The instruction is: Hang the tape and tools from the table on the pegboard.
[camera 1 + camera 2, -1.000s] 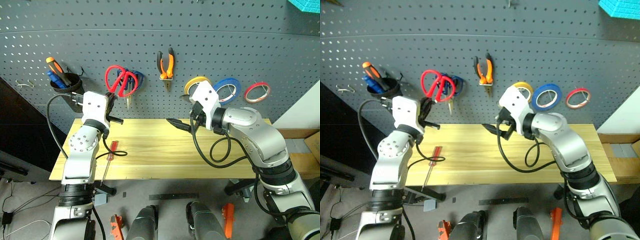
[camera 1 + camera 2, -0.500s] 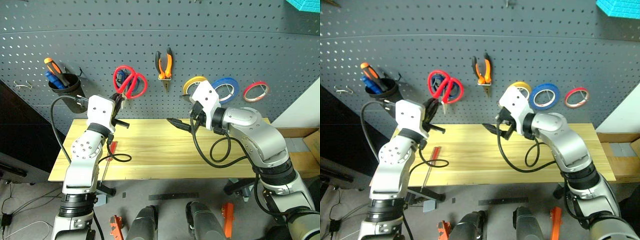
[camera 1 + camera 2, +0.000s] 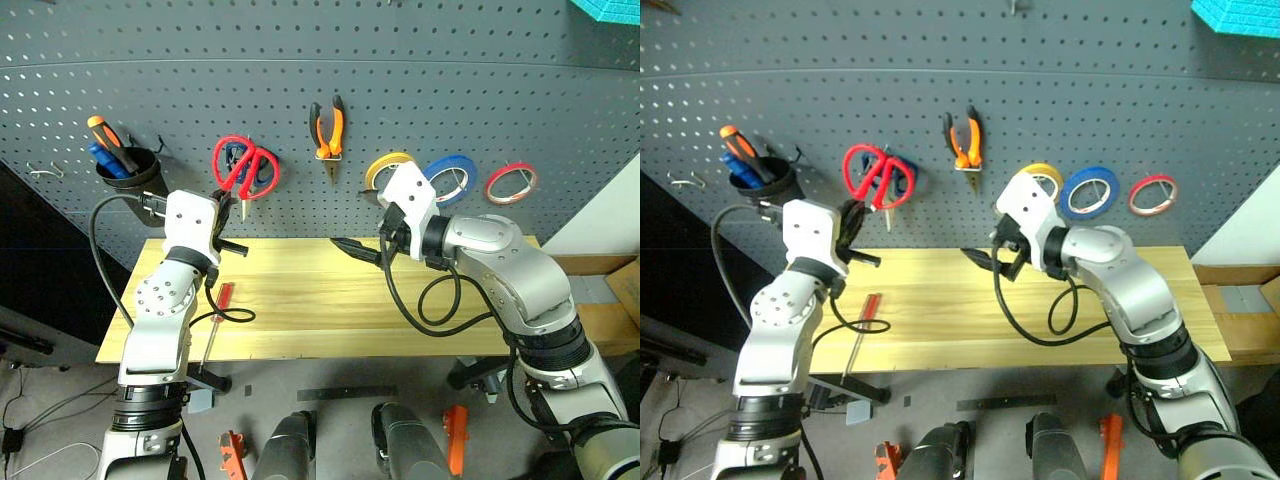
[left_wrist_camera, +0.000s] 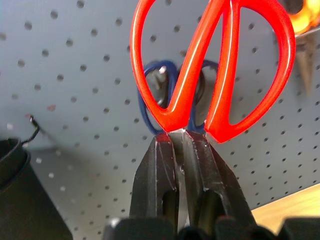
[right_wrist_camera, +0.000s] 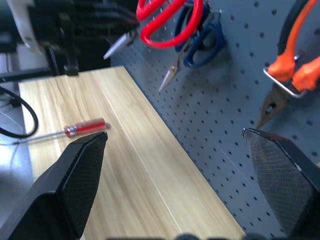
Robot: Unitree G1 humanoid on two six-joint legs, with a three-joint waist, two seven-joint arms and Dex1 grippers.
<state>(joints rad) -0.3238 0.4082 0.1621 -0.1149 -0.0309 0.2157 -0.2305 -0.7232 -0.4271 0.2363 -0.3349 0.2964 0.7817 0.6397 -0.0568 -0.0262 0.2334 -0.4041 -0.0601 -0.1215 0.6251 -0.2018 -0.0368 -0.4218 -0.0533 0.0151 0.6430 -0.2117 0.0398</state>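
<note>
Red-looped scissors [image 4: 210, 75] are clamped by the left gripper [image 4: 180, 150] against the pegboard [image 3: 450, 80]; the right gripper [image 5: 175, 185] is spread wide above the table [image 3: 320, 300].

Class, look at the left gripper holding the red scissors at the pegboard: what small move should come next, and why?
Probably ease the left gripper forward until a red loop slips over the hook. It is shut on the red scissors, whose loops sit just in front of the blue scissors hanging on the pegboard.
</note>
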